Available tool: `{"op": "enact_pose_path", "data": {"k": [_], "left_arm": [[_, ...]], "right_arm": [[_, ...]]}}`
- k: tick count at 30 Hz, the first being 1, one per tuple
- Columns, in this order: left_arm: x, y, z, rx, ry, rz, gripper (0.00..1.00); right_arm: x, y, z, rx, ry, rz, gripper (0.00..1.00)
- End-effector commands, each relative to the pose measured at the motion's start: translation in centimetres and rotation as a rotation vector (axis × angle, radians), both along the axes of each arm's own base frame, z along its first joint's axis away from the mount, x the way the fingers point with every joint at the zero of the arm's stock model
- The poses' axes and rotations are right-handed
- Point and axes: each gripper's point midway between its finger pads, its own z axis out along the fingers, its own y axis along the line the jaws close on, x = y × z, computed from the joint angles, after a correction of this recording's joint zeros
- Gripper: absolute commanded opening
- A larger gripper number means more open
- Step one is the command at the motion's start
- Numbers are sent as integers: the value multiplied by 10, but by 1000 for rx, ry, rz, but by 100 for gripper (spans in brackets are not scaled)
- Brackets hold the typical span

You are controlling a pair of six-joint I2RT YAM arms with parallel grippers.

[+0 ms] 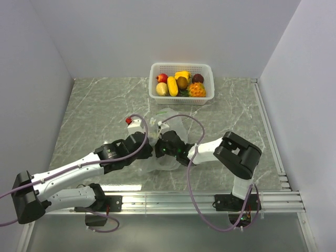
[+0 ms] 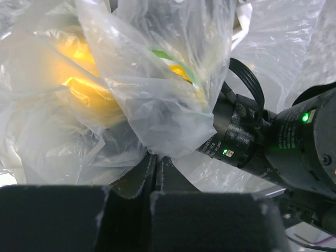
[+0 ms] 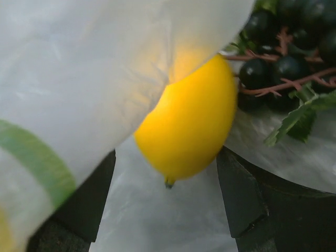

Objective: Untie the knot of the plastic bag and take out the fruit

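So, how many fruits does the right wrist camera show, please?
2: a yellow lemon at centre, a grape bunch upper right; the bag may hide more.

The left tool (image 2: pixel 157 176) and right tool (image 3: pixel 165 205) crowd the crinkly clear plastic bag (image 1: pixel 176 126) mid-table, a white perforated plastic basket (image 1: pixel 181 67) blocks behind, and grey marbled table (image 1: pixel 94 110) lies open either side.

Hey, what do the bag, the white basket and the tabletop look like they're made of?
The plastic bag looks like thin clear plastic film, glossy: it crinkles into sharp folds and yellow shows through. The basket is probably moulded white plastic, matte, with a perforated lattice wall. The tabletop has a smooth grey-green marble look with pale veins; whether it is real stone or printed laminate cannot be told.
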Motion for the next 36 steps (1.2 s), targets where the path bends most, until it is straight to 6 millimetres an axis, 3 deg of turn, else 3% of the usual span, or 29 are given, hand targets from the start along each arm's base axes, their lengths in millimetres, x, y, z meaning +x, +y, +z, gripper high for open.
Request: {"op": "enact_pose_path", "data": {"k": [1, 4, 8, 15, 19, 24, 29, 32, 35, 36], "left_arm": [[-5, 13, -8, 3, 22, 47, 1], [-6, 25, -11, 12, 16, 95, 0], [-13, 41, -30, 2, 39, 154, 0], [-21, 39, -40, -42, 65, 138, 0], [-22, 36, -43, -43, 73, 121, 0], [-23, 36, -46, -38, 80, 116, 1], [-24, 40, -47, -30, 76, 124, 1], [-24, 44, -49, -7, 75, 132, 1], [-24, 49, -52, 6, 73, 146, 1], [-24, 50, -51, 4, 70, 151, 0]], "right_arm": [[14, -4, 42, 34, -72, -75, 84], [23, -9, 49, -13, -124, -164, 85], [23, 3, 48, 8, -97, -160, 85], [34, 8, 36, 74, 2, -302, 85], [40, 16, 38, 164, 33, -346, 88], [44, 35, 30, 124, 16, -313, 88], [34, 43, 20, 37, -77, -211, 83], [32, 35, 9, -52, -150, -178, 79], [35, 24, 1, -146, -214, -168, 71], [36, 21, -1, -172, -236, -157, 63]]}}
